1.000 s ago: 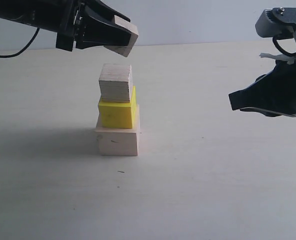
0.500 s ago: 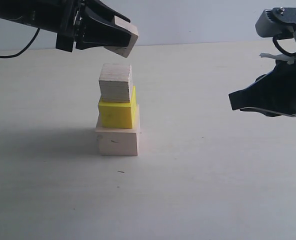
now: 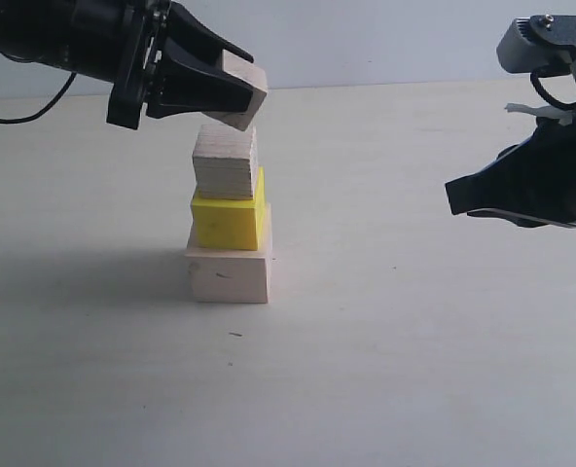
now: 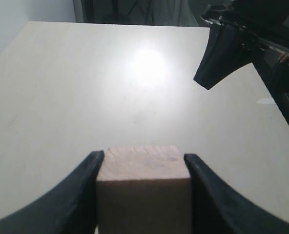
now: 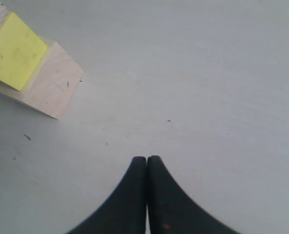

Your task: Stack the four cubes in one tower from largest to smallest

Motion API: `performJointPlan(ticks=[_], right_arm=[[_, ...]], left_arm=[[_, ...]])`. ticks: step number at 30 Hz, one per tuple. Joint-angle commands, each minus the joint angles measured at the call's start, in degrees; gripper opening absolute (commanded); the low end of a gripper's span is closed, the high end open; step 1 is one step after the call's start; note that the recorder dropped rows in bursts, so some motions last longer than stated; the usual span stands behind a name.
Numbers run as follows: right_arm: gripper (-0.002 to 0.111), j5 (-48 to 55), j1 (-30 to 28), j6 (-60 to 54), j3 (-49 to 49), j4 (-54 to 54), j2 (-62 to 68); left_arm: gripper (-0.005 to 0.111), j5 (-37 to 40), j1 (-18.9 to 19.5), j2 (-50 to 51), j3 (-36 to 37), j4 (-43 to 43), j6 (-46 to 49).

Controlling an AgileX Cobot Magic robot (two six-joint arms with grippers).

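Note:
Three cubes stand stacked on the table: the large pale wood cube (image 3: 228, 274) at the base, the yellow cube (image 3: 228, 221) on it, the medium wood cube (image 3: 224, 161) on top. My left gripper (image 3: 237, 92) is shut on the small wood cube (image 3: 241, 86), tilted, just above the medium cube's top right edge. In the left wrist view the small cube (image 4: 143, 187) fills the gap between the fingers (image 4: 81, 195). My right gripper (image 3: 455, 198) hangs shut and empty off to the right. The right wrist view catches the yellow cube (image 5: 15, 51) and large cube (image 5: 54, 87) at a corner.
The pale table (image 3: 414, 370) spreads around the stack. A black cable (image 3: 35, 97) trails behind the left arm. The right arm's body (image 3: 551, 117) stands at the right edge.
My left gripper has come down and slightly left with the small cube, now close over the medium cube. The right arm has stayed still.

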Motion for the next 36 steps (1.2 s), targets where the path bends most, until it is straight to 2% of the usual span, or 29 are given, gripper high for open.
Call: performJointPlan(ticks=[1, 5, 14, 26, 36], right_arm=[[0.000, -0.12, -0.02, -0.65, 0.18, -0.02, -0.20], [0.000, -0.12, -0.02, -0.65, 0.18, 0.15, -0.20], [0.000, -0.24, -0.02, -0.65, 0.18, 0.14, -0.20], [0.000, -0.87, -0.02, -0.65, 0.18, 0.14, -0.20], [0.000, -1.03, -0.02, -0.65, 0.18, 0.26, -0.20]], left_arm=[[0.000, 0.10, 0.09, -0.06, 0.08, -0.46, 2.77], [0.000, 0.10, 0.09, -0.06, 0.08, 0.04, 4.25], [0.000, 0.10, 3.08, -0.06, 0.97, -0.18, 3.98], [0.000, 0.10, 2.97, 0.08, 0.97, -2.77, 3.98], [0.000, 0.10, 2.97, 4.20, 0.97, -6.97, 3.98]])
